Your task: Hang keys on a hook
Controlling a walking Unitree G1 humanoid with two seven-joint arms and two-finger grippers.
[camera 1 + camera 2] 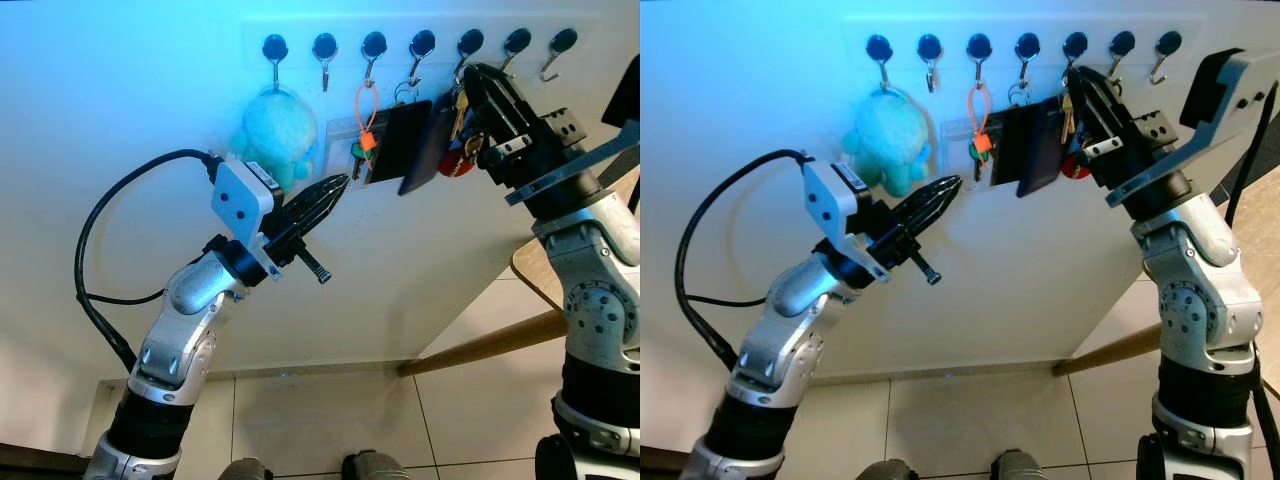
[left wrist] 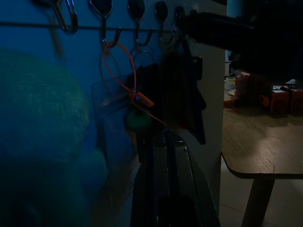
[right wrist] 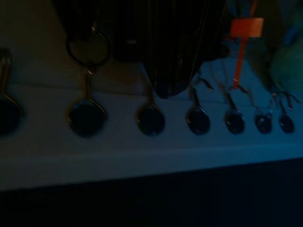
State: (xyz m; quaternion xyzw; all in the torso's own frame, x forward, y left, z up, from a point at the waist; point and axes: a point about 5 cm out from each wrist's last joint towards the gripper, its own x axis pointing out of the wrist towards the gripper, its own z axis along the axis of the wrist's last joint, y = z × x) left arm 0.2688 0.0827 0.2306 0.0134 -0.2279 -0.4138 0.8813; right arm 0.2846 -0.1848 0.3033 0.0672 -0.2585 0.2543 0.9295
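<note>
The two head views look forward and slightly down at a white wall with a row of hooks [image 1: 420,45] — near, and both arms share the picture. The left wrist view faces the same hooks from below; the right wrist view sits close against them — dark.

Wall [image 1: 120,90]: plain white, bluish light cast at upper left. White baseboard strip [image 1: 330,368] along bottom of wall. Floor [image 1: 330,410]: large pale tiles w/ thin grout lines. Wooden table [image 2: 258,146] at right, just beside wall: rounded corner, light wood top, slanted round leg [image 1: 480,348]. Small orange/red items on tabletop, too dim to identify.
</note>
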